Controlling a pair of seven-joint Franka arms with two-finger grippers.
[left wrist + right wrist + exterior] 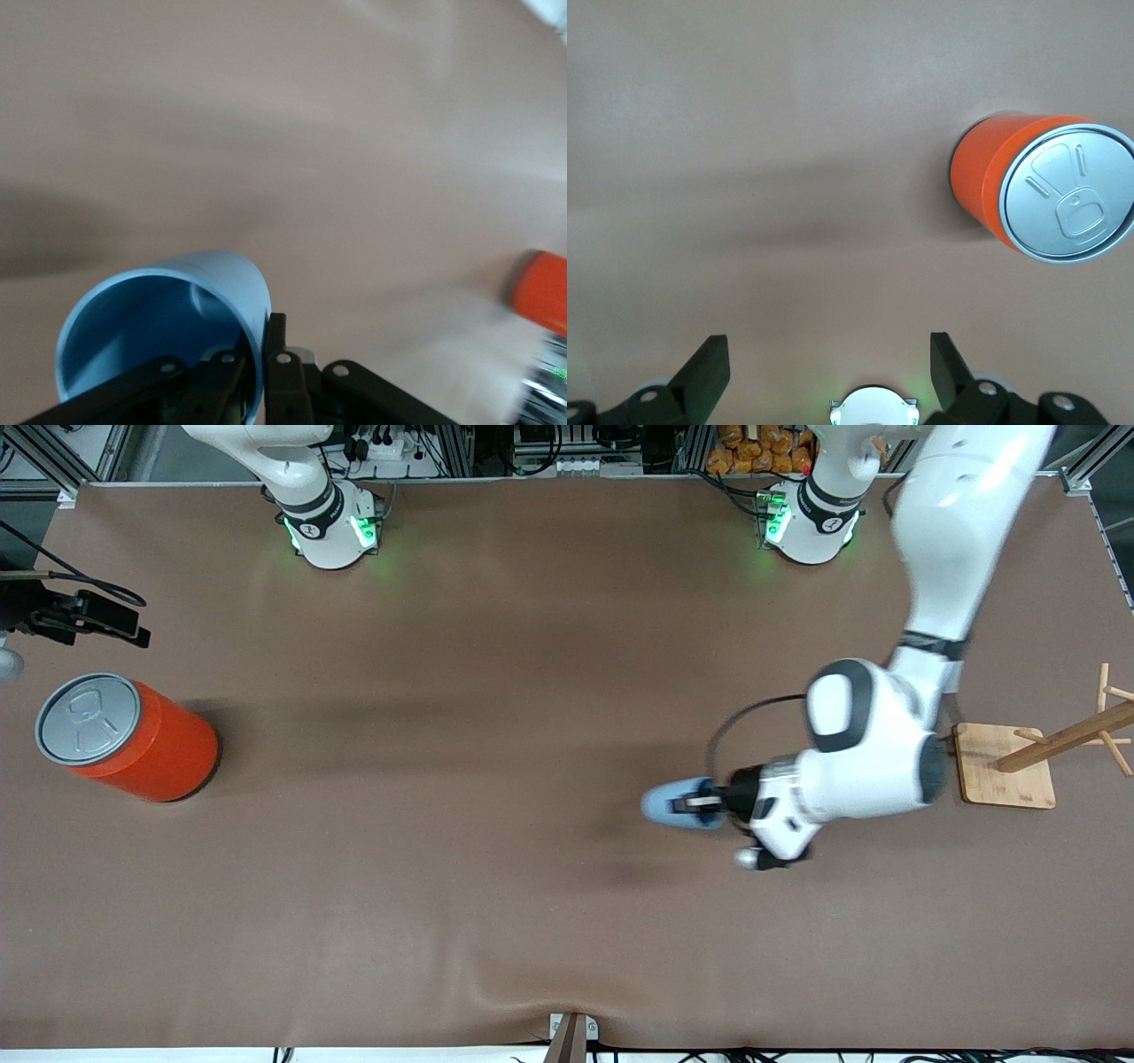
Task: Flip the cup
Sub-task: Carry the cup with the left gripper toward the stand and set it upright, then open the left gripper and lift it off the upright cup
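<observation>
Left gripper point(700, 803) pinches the cup point(675, 803) by its rim at the table's four o'clock, mid-flip; next comes rotating it upright, while the right gripper point(829, 359) waits spread beside the orange can point(133, 737) at nine o'clock.

Arm shells: glossy white, with black joint bands.
Bases: white, green lights glowing.
Left arm point(873, 748): a thin black cable loops beside the wrist.
Jaws: black linkages, apparently silver-riveted.

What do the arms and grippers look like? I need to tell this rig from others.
Two glossy white arms with black joint bands and green lights at the bases. The left gripper has black fingers with round rivets and a looping black cable; the right gripper has black fingers too.
</observation>
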